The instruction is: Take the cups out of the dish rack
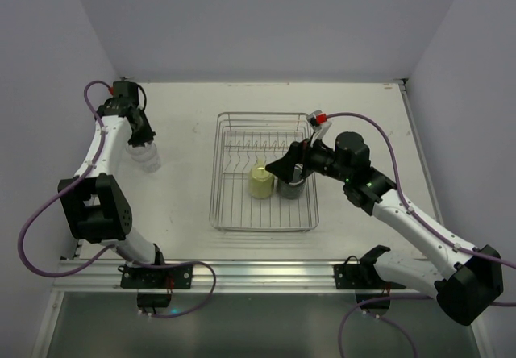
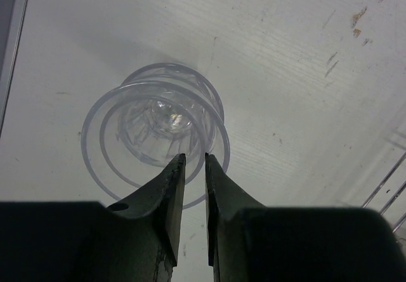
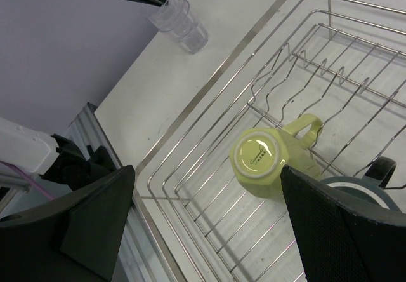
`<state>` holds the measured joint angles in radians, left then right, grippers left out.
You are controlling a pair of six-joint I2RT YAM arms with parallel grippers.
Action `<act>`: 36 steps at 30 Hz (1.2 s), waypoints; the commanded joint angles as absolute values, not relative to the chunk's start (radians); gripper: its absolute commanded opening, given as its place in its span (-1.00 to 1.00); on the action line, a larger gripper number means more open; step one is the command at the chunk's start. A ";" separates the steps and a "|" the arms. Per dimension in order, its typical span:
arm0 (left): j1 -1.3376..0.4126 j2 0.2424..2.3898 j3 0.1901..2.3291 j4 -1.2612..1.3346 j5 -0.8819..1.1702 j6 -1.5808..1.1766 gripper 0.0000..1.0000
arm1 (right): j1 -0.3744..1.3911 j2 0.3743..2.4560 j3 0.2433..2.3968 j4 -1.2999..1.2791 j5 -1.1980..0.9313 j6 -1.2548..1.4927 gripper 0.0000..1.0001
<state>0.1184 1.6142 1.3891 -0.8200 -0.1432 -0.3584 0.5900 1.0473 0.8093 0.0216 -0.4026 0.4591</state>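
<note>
A small stack of clear see-through tumblers (image 1: 148, 160) stands on the left side of the flat white table (image 1: 185, 213). I cannot tell how many are in the stack. It is out of the rack and well apart from it. The left gripper (image 2: 193, 164) hangs right over the stack and points down at its near rim. Its two dark fingers (image 2: 166, 190) are only a little way apart, with a thin gap between them. The clear rim seems to run through that gap. I cannot tell if the fingers are pressing on it.

In the middle of the table sits the big silver wire dish rack (image 1: 222, 213). A row of upright wire prongs (image 3: 304, 79) runs across it. Near the front of the rack, a pale yellow cup with a handle (image 3: 260, 158) stands upside down. Just to its right is a dark grey mug (image 3: 365, 190), also in the rack, and partly hidden.

The right gripper (image 3: 208, 171) hangs over these two cups. Its black fingers are spread wide apart, and nothing is held between them.
</note>
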 commanded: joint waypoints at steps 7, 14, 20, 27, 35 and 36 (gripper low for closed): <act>0.129 1.467 1.485 -0.844 -0.161 -0.405 -0.59 | 0.617 1.158 0.954 -0.222 -0.230 0.419 0.98; 0.126 1.332 1.562 -0.847 0.046 -0.443 -0.56 | 0.791 1.325 1.149 -0.452 0.070 0.357 0.98; 0.120 1.215 1.474 -0.731 0.389 -0.526 -0.45 | 0.836 1.428 1.250 -0.564 0.103 0.336 0.98; 0.071 1.147 1.301 -0.626 0.525 -0.595 -0.39 | 0.880 1.566 1.419 -0.744 0.227 0.389 0.98; 0.046 1.111 1.218 -0.600 0.531 -0.611 -0.36 | 0.908 1.713 1.591 -0.903 0.282 0.514 0.98; 0.045 1.106 1.213 -0.598 0.537 -0.612 -0.35 | 0.907 1.718 1.595 -0.905 0.273 0.525 0.98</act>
<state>0.0544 1.1484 1.2255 -0.6445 0.4759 -0.5858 0.9051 1.6985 1.5387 -0.8135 0.2428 0.4587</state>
